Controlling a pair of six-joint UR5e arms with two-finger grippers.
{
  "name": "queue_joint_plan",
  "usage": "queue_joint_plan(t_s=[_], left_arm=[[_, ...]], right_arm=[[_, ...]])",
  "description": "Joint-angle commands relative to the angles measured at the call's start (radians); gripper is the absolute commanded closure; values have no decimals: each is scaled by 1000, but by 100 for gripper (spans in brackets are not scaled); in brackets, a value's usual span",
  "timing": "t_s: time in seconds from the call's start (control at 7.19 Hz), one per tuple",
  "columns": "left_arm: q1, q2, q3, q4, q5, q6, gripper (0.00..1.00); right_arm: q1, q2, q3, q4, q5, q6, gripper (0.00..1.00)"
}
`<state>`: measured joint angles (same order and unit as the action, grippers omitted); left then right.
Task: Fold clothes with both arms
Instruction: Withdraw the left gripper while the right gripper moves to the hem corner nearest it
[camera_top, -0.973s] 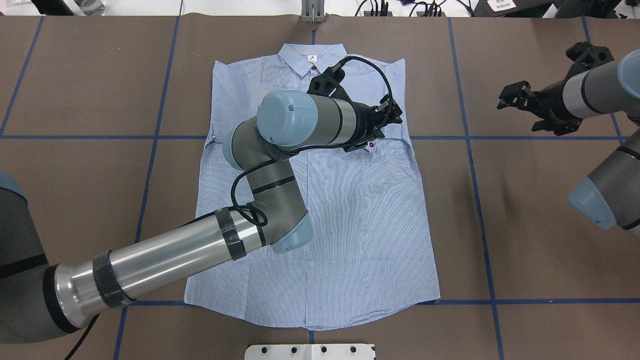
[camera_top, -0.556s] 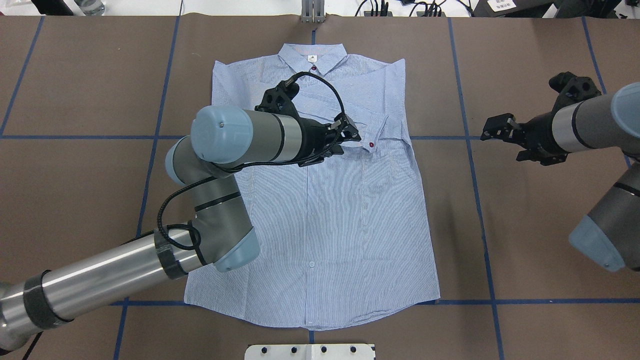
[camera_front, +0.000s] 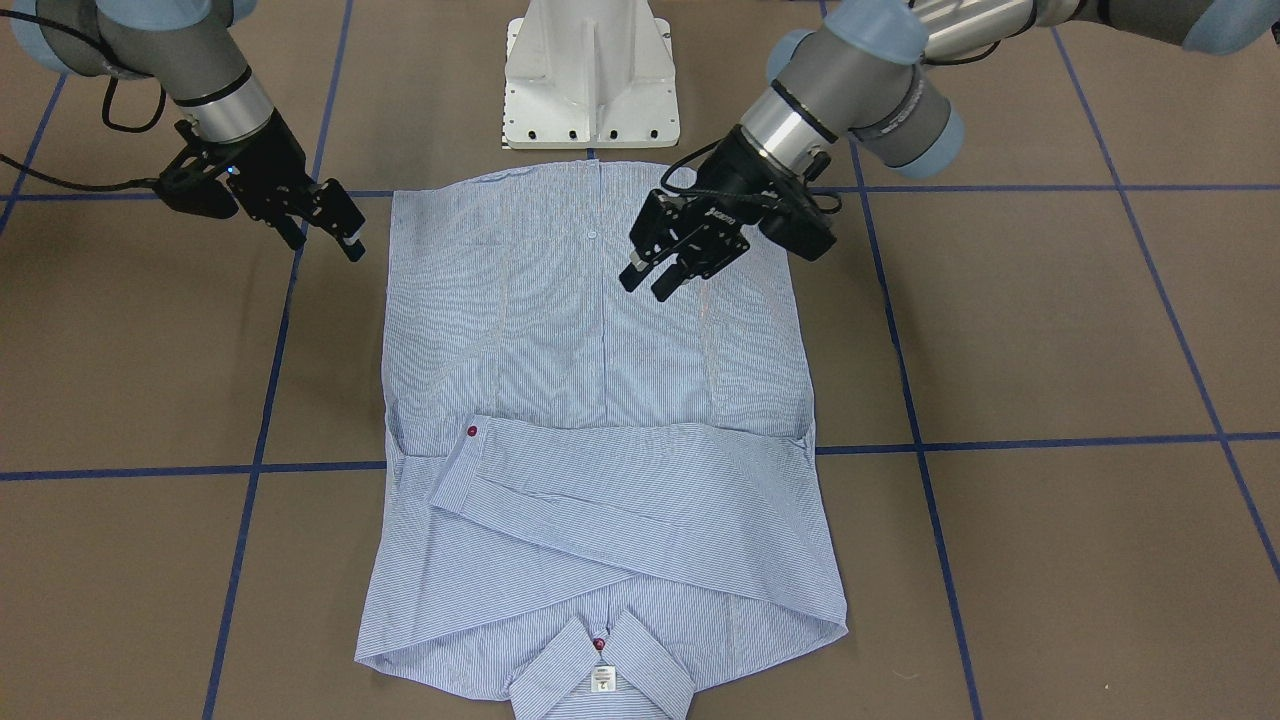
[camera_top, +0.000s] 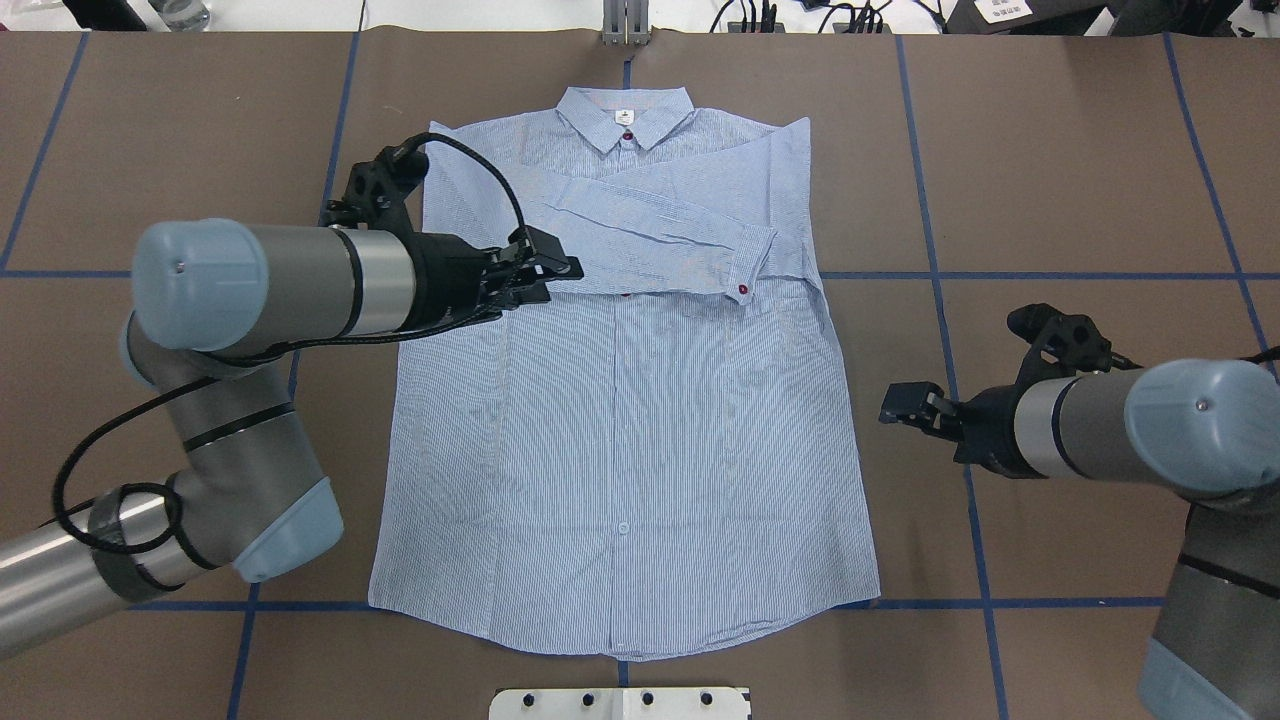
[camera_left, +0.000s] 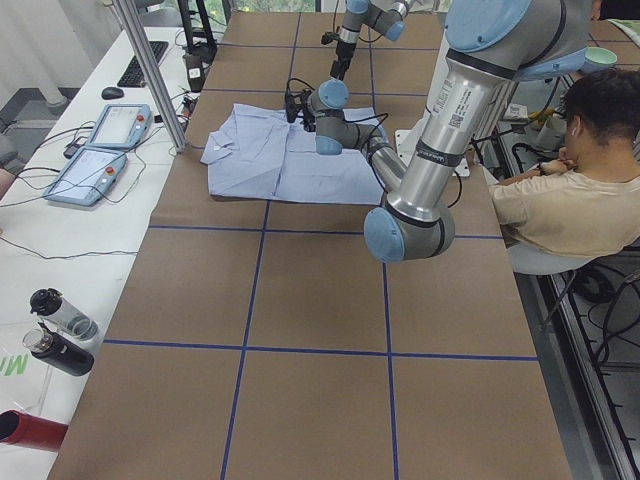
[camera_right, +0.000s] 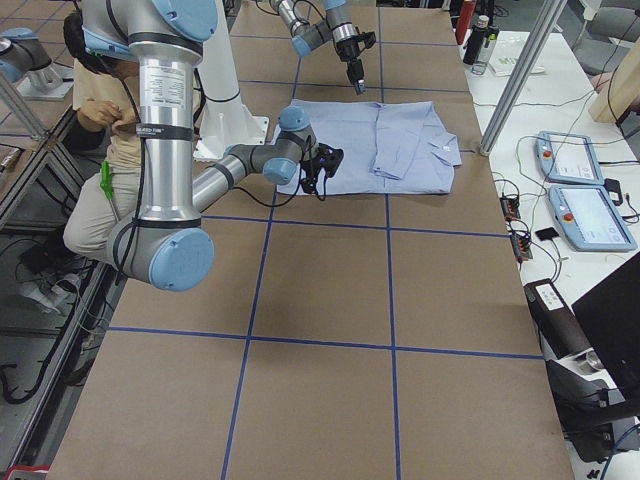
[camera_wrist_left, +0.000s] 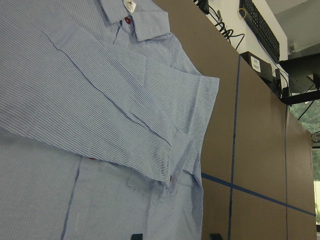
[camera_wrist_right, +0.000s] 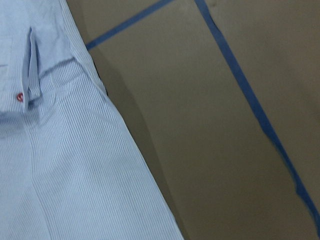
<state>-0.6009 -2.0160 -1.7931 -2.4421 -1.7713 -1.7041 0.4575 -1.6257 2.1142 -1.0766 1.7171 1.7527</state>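
shirt flat, both sleeves across chest, both end effectors empty

the shirt (camera_top: 620, 430) lies spread front-up in the middle of the brown surface (camera_top: 1100, 150). its collar (camera_top: 625, 115) is at the far edge and its hem is on the near side by the white pedestal base (camera_front: 590, 80). both sleeves are folded across the chest, the top one from the left shoulder. its cuff (camera_top: 750, 265) with a red button ends near the shirt's right edge.

the left end effector (camera_top: 552, 275) is above the shirt's left half, just beside the folded sleeves. its fingers are parted and grip no cloth; in the left wrist view the two tips sit well apart.

the right end effector (camera_top: 905, 405) is over bare surface just beside the shirt's right edge, clear of the fabric. its fingers are apart and hold nothing.

blue tape lines (camera_top: 940, 300) cross the surface in a grid.
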Motion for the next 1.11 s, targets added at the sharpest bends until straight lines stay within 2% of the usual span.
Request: queue_joint_plan(t_s=[0.0,0.14,0.28,0.97], left_arm=[[-26,100,-81,2,-26,4,46],[-34,103,-87,0,-66,3,46],[-34,109,-103,0,-72,3,46],[-40,120,-109,0,-63,3,45]], right_arm=[[-231,-54,39,0,-231,255,1],[-300,-68,39,-2,-308,351,3],[-330,-68,36,-3,-315,429,6],[-368,-52,-3,-3,-317,445,15]])
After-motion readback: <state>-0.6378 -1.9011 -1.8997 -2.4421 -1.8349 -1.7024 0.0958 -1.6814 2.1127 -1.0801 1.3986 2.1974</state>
